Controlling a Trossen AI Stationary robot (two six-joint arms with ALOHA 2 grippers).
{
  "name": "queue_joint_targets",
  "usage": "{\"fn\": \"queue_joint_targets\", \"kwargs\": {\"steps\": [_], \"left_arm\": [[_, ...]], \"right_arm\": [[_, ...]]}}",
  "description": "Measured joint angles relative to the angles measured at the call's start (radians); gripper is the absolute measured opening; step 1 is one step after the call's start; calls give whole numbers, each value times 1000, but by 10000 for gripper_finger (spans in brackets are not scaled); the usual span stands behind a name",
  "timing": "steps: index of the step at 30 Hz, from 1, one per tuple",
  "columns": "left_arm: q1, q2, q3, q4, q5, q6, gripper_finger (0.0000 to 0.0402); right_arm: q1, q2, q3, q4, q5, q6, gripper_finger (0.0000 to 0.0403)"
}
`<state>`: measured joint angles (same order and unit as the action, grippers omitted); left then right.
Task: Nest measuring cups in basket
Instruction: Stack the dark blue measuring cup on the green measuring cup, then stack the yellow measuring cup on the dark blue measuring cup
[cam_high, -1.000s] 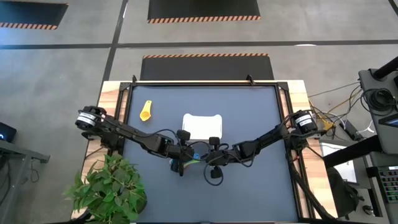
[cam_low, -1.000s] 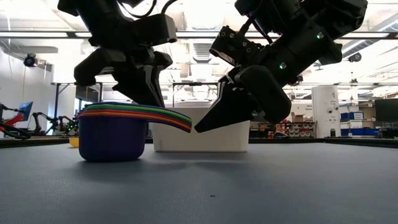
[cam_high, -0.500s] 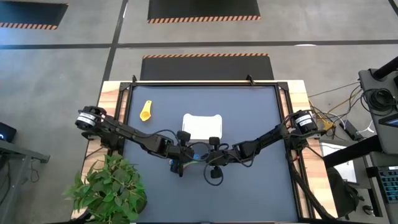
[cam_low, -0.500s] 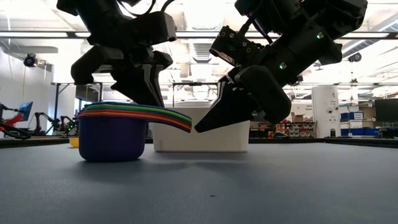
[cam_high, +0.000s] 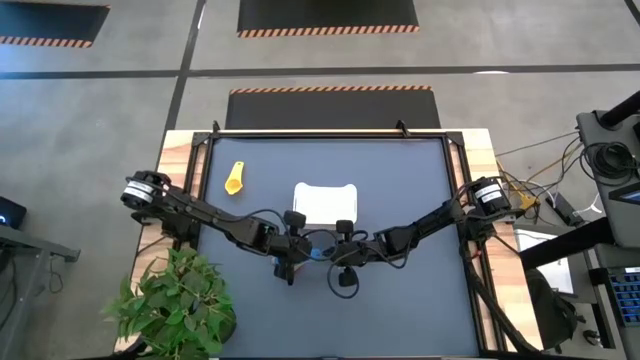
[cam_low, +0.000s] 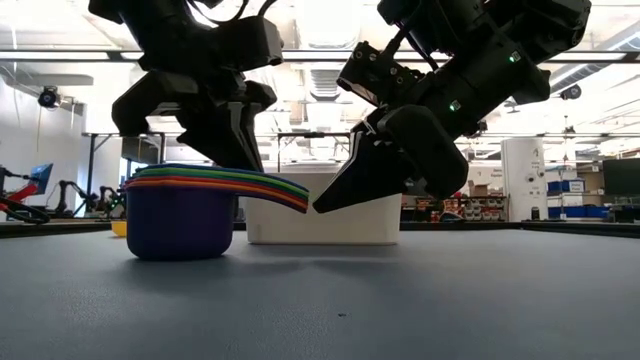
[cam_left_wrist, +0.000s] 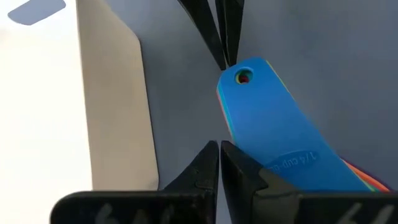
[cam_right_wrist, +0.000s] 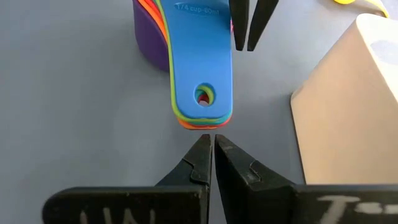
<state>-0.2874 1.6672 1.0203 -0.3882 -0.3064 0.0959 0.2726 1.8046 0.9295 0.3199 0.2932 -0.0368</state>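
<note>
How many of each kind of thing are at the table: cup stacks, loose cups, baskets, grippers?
nested stack of measuring cups, blue on top, purple at bottom: 1
loose yellow measuring cup: 1
white basket: 1
grippers: 2, the left gripper and the right gripper, both shut
Total: 5

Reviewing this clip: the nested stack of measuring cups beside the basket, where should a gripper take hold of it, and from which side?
Probably by the fanned handles, approached from their free end. They jut sideways off the purple bowl, clear of the table, leaving room above and below. The right gripper, shut, already sits at that tip; it would need to open. The left gripper is shut beside the handles. The white basket stands close behind.
</note>
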Motion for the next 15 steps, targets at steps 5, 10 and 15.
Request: {"fn": "queue_joint_targets", "kwargs": {"steps": [5,10,15], "left_arm": [[0,-11,27,-43,-33,19,0],[-1,-22,114,-148,-43,59,0],[-1,-42,232,-254,-42,106,0]], "right_arm": [[4,0,0,-1,-1,0,9],[15,-18,0,-32,-5,10,9],[28,-69,0,-100,-5,33,9]]}}
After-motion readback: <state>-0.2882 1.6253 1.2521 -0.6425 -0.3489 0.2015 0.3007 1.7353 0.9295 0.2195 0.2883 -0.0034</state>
